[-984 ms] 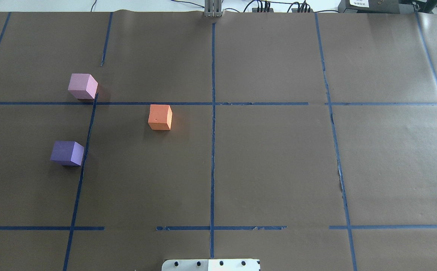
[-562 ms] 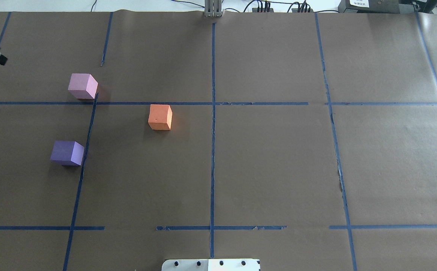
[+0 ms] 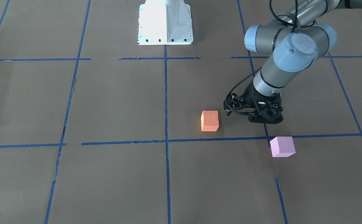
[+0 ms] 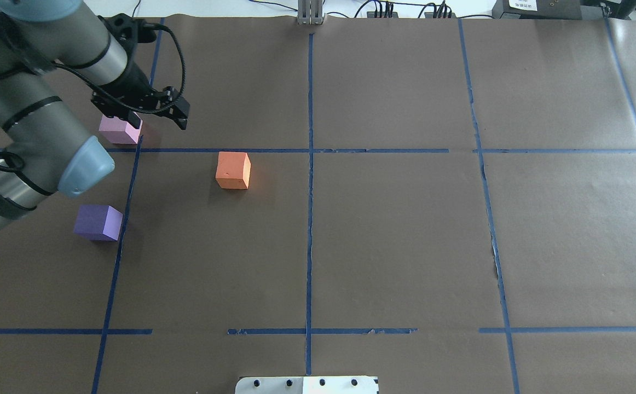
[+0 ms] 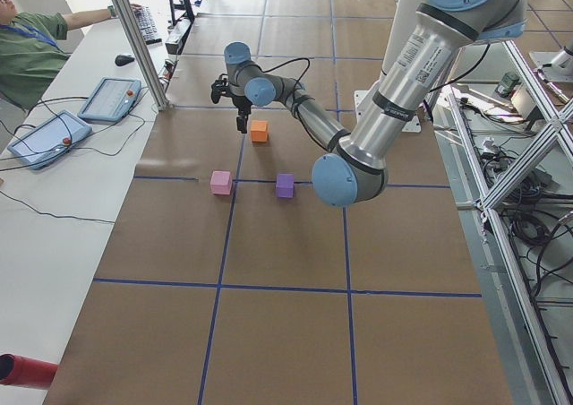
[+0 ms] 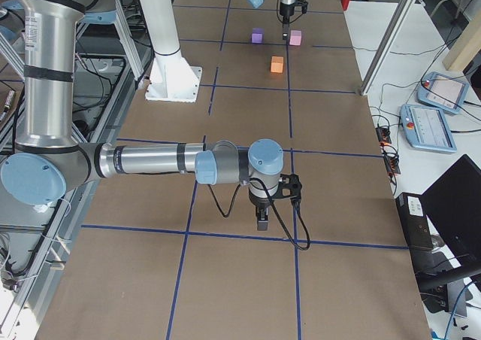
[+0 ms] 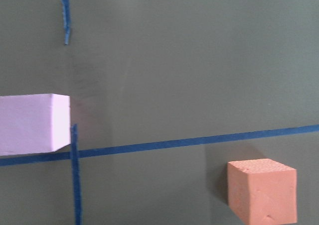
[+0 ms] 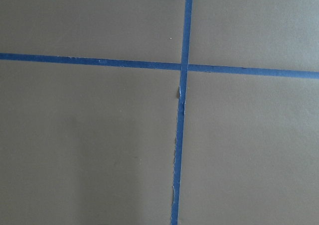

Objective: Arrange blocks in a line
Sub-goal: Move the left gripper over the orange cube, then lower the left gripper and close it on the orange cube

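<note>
Blocks are seen lying apart on brown paper (image 4: 405, 246): orange block (image 4: 233, 170) near centre, pink block (image 4: 121, 130) and purple block (image 4: 98, 222) leftward. The left gripper (image 3: 265, 119) is held above the paper beside the pink block. It is wide open, but the opening of the right gripper (image 6: 261, 221) cannot be told.

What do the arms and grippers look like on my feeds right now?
Both arms are silver-grey tubes with pale blue joint caps and black bands: the left arm and the right arm. Each ends in a black gripper: the left gripper and the right gripper. A black cable loops around each wrist.
</note>
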`<state>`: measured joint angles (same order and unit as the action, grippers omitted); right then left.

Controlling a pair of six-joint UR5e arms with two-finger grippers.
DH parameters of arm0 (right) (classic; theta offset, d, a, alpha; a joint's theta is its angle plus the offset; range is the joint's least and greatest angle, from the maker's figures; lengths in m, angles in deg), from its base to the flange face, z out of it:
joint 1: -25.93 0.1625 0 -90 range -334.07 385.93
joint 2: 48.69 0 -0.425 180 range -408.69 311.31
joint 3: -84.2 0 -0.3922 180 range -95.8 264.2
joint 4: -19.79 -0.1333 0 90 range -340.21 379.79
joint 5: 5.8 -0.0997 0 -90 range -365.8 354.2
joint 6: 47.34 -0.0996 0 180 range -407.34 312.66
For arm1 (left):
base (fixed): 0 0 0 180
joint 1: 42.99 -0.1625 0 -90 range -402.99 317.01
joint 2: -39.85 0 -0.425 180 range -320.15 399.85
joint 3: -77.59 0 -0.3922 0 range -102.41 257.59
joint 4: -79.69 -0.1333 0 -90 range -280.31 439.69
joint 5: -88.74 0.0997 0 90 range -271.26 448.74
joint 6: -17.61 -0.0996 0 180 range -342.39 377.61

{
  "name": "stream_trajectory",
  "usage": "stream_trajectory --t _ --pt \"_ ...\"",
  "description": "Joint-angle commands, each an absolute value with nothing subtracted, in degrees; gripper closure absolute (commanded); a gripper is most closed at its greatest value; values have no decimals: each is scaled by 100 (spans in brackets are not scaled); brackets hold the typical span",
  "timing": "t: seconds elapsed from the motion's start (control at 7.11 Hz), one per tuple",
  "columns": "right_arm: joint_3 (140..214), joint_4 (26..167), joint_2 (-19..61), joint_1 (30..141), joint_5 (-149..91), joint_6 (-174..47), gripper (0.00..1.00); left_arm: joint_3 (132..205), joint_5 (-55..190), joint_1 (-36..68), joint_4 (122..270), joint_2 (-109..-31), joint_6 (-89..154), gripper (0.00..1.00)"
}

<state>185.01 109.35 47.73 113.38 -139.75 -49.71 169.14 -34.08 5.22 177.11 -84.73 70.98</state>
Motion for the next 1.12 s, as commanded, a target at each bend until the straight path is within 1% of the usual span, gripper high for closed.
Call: stream_trajectory --t 0.0,0.14,0.7,0.98 --pt "18502 10935 4773 11338 -13975 -4971 0 16391 -2888 61 18278 -8715 7544 0" --pt "18502 10935 4773 11338 -13975 -4971 0 16216 -2712 -44 18287 -8829 7544 0" --pt "18502 10935 4773 11338 -13975 -4971 0 16004 -2622 -335 18305 -8839 7631 0" --pt "18502 10935 4773 11338 -13975 -4971 0 15749 -2622 -344 18314 -8882 7834 0"
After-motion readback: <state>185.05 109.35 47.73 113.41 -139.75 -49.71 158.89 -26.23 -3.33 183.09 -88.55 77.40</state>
